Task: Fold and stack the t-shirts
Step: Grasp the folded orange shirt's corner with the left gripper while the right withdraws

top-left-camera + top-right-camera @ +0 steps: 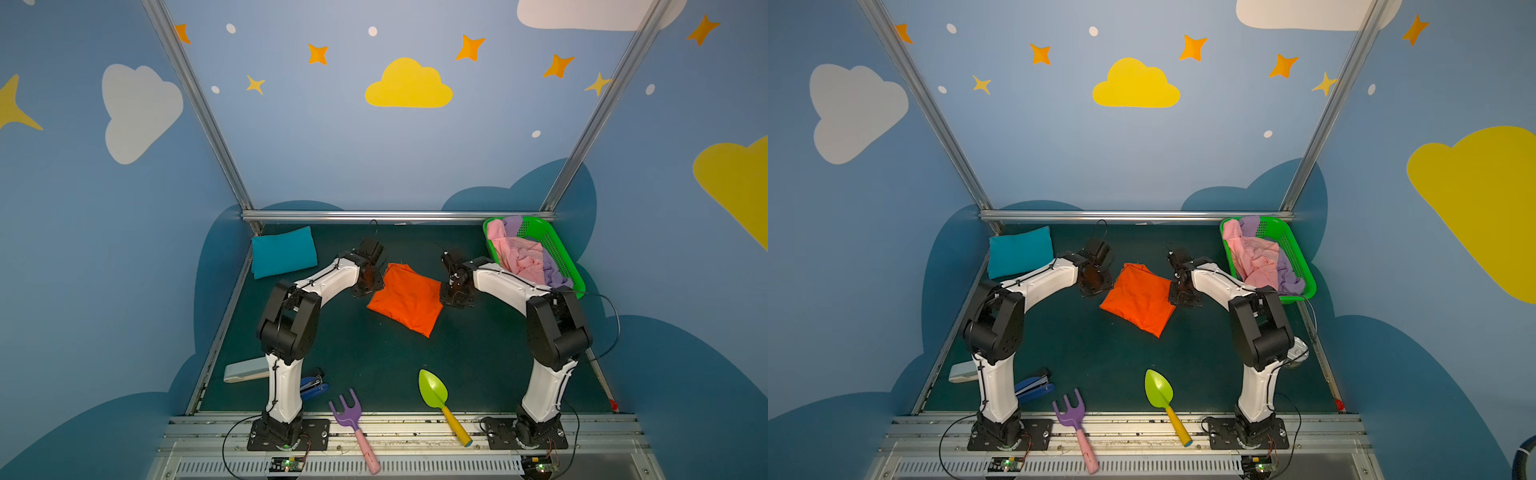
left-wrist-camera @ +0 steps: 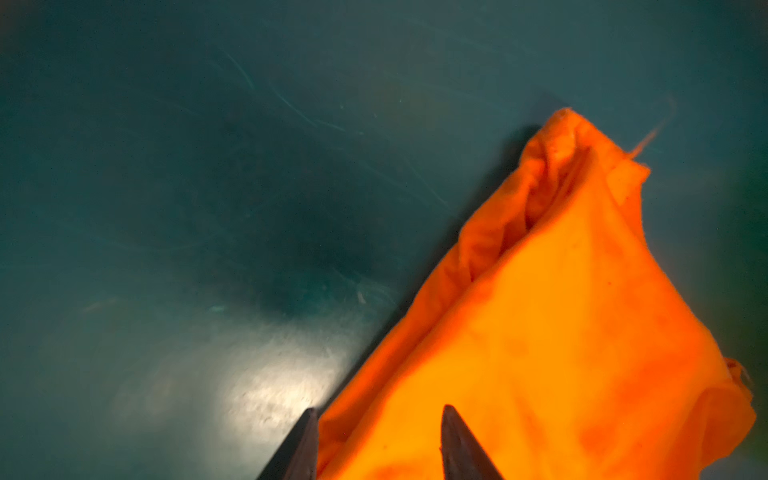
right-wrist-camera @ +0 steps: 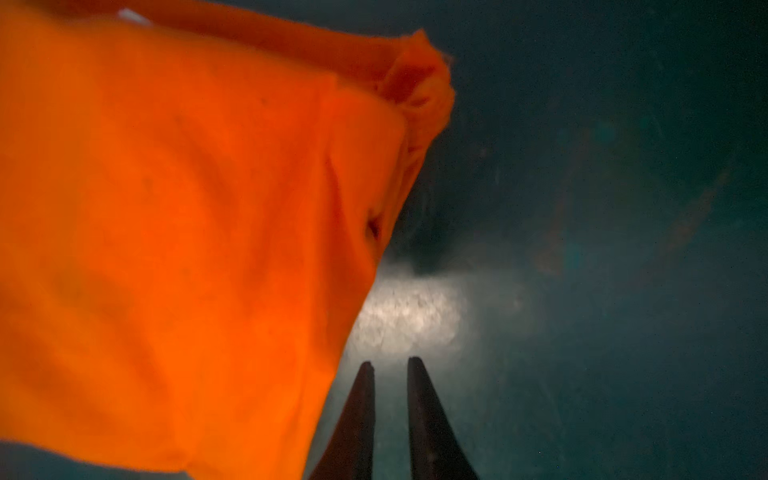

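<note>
A folded bright orange t-shirt (image 1: 405,299) (image 1: 1138,299) lies mid-table between both arms. My left gripper (image 2: 379,415) stands open at its left edge, one finger on the table side and one over the cloth (image 2: 561,332), gripping nothing. My right gripper (image 3: 390,361) hovers over bare table just off the shirt's right edge (image 3: 187,228), its fingers nearly together with nothing between them. At the back left lies a folded teal t-shirt (image 1: 284,251) (image 1: 1020,250). Crumpled pink (image 1: 521,257) and lilac (image 1: 555,272) t-shirts fill the basket.
The green basket (image 1: 559,245) stands at the back right corner. Along the front edge lie a purple toy rake (image 1: 347,409), a green toy trowel (image 1: 432,388), a blue stapler (image 1: 313,386) and a pale flat object (image 1: 245,370) behind the left arm's base.
</note>
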